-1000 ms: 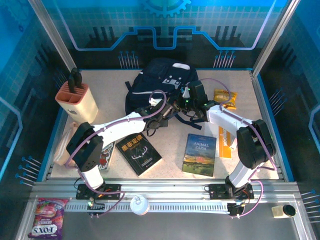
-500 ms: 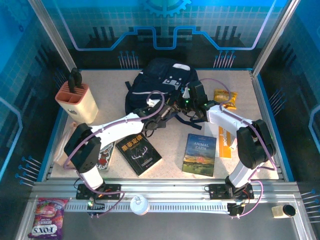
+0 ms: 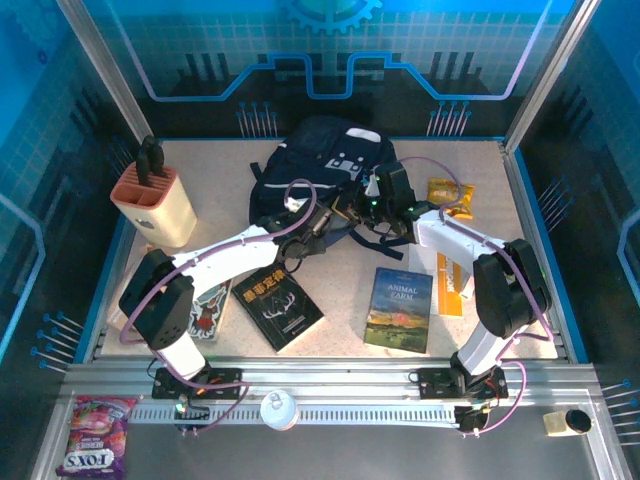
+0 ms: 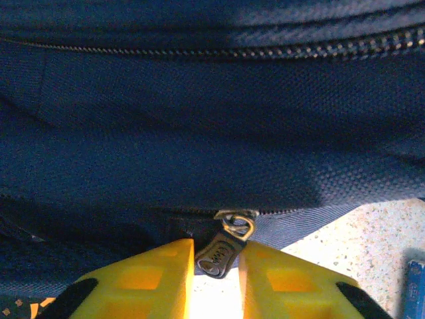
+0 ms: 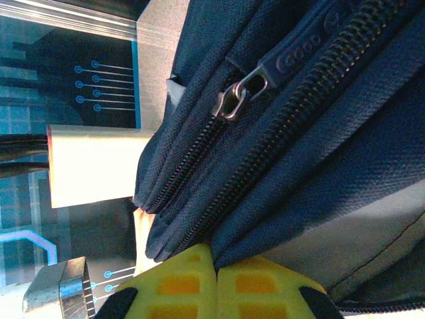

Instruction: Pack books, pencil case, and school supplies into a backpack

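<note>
Navy fabric of the backpack (image 3: 318, 160) lies at the far middle of the counter (image 3: 215, 170), and both arms reach in to its near edge. The left jaws stand narrow, closed on the zipper pull (image 4: 223, 251), whose metal tab sits pinched between the yellow tips. The right jaws are pressed together just to the right of that, seemingly nipping a fold of the bag's cloth below 2 zip lines. My reading is that the right side anchors the bag so the left can draw the slider without dragging the whole bag along; the zip looks partly open, but nothing is packed yet.

Waiting on the near counter are the black book (image 3: 281, 308), the Animal Farm book (image 3: 400, 308) to its right, and the orange-and-white pack (image 3: 449, 285) further right. The cartoon-covered book (image 3: 207, 312) is partly covered by the left arm. A knife block (image 3: 156, 205) stands far left and a snack bag (image 3: 450, 192) far right.

How far the zip runs round the bag is cut off in the wrist views, and which compartment this slider opens I cannot tell.
</note>
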Robot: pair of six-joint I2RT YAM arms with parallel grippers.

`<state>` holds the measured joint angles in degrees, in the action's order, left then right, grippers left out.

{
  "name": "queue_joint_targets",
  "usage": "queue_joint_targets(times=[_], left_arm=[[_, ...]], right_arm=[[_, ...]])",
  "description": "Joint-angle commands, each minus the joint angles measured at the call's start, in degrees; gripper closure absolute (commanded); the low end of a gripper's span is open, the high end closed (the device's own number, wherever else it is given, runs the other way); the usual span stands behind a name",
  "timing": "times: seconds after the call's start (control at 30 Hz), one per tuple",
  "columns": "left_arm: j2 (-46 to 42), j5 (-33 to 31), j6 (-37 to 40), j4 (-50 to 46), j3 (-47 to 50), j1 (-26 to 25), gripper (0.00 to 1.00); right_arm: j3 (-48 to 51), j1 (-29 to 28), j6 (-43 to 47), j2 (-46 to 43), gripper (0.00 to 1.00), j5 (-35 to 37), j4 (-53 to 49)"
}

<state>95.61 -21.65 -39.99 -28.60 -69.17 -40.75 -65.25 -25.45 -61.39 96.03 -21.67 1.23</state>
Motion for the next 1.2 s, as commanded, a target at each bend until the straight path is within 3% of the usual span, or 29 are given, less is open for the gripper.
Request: queue_joint_targets(times=[0.0,0.23,0.5,0.9,1.17], left_arm=[[0.27,-1.88,2.65,-1.46,-0.67,0.73,0.79],[-1.43,-1.04,4.3,-2.43,0.29,2.01,0.82],[-6.2,16.21,4.76,7.88,9.17,9.36,0.94],[-3.45,15.68,10.53,7.57,6.74,9.38,0.85],[-3.28,13.93,11.51,6.49,5.93,9.84,0.99]], right_arm=[[-1.82,0.23,1.09,-0.49,0.97,-1.18,3.07],[-1.71,0.31,1.59,-0.43,0.97,-0.18,2.14],[-1.47,0.5,1.97,-0.49,0.97,0.02,2.1],[-1.3,0.23,1.45,-0.14,0.98,-0.43,2.96],[-0.94,0.62,1.96,-0.23,0.98,0.22,2.43]])
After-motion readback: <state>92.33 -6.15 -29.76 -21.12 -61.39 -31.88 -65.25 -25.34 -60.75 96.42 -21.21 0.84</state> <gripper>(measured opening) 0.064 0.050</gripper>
